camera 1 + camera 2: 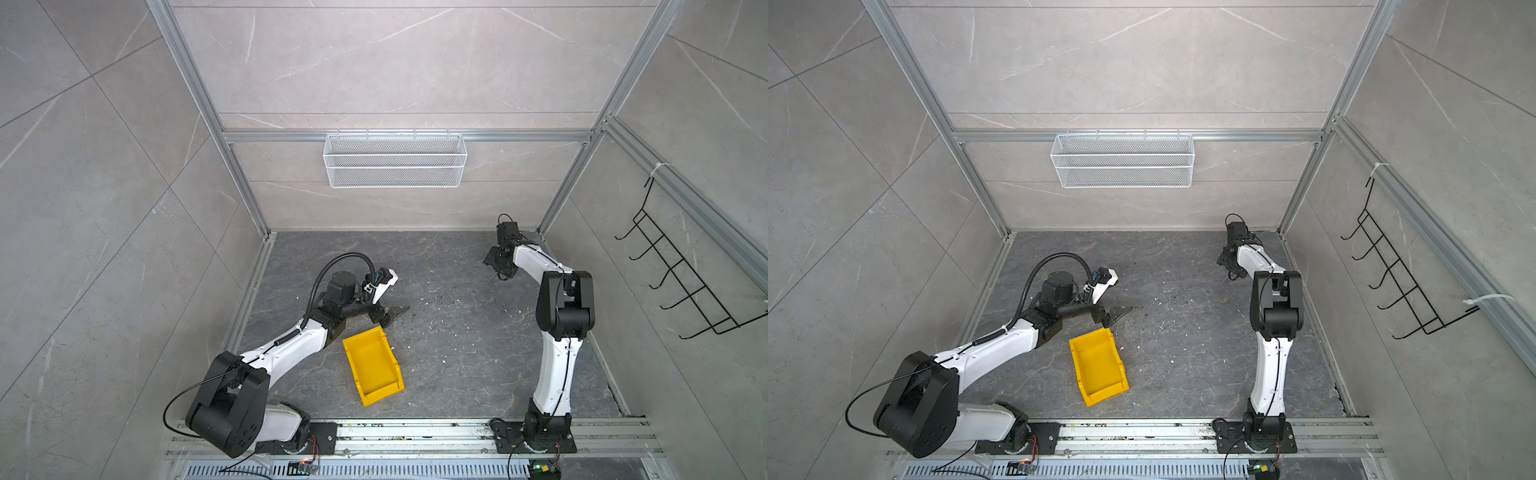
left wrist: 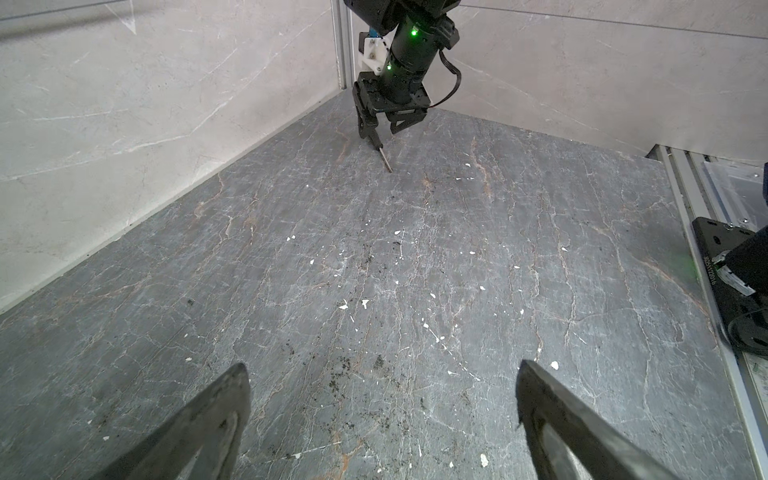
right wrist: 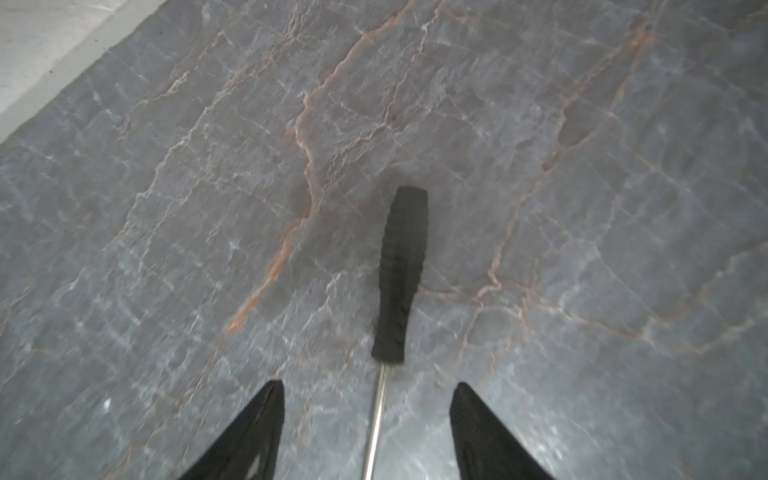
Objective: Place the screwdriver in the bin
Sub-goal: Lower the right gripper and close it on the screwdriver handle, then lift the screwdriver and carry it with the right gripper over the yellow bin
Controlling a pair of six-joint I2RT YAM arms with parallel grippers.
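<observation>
The screwdriver [image 3: 401, 270], with a black ribbed handle and a thin silver shaft, lies flat on the dark stone floor near the far right corner. My right gripper [image 3: 366, 384] is low over it and open. Its two black fingers straddle the shaft with a gap on each side, as the left wrist view also shows: right gripper [image 2: 380, 132], shaft [image 2: 385, 160]. The yellow bin [image 1: 371, 363] sits empty at the front centre in both top views [image 1: 1098, 365]. My left gripper [image 1: 397, 316] hovers open just behind the bin, holding nothing [image 2: 382, 365].
A white wire basket [image 1: 395, 160] hangs on the back wall. A black hook rack [image 1: 681, 278] is fixed to the right wall. The arm bases sit on an aluminium rail [image 1: 415, 432] along the front. White flecks and dark crumbs dot the floor [image 2: 374, 291].
</observation>
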